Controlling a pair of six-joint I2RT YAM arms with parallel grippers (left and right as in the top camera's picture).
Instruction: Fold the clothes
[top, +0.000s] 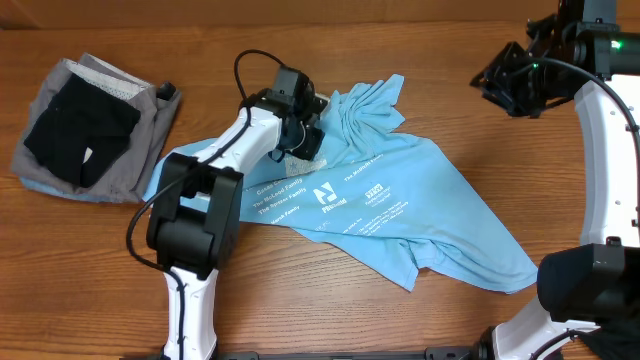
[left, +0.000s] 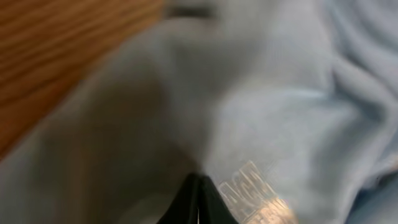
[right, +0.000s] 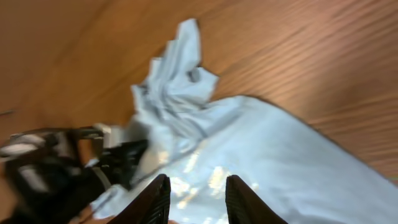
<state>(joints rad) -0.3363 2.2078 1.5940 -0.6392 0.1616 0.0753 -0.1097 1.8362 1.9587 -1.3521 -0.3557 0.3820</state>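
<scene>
Sprawling rumpled across the table (top: 450, 50), light-blue T-shirt (top: 430, 195) bunched in clamped left pincer (top: 297, 150); right pincer (right: 198, 185) apart.

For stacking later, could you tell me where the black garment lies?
Overhead, the black garment lies atop the grey garment, left of the blue T-shirt.

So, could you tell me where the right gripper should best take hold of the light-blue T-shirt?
Probably the lower-right corner of the light-blue T-shirt, approached from the right: it lies flat and free on the table, while the left gripper pinches the bunched upper part.
</scene>
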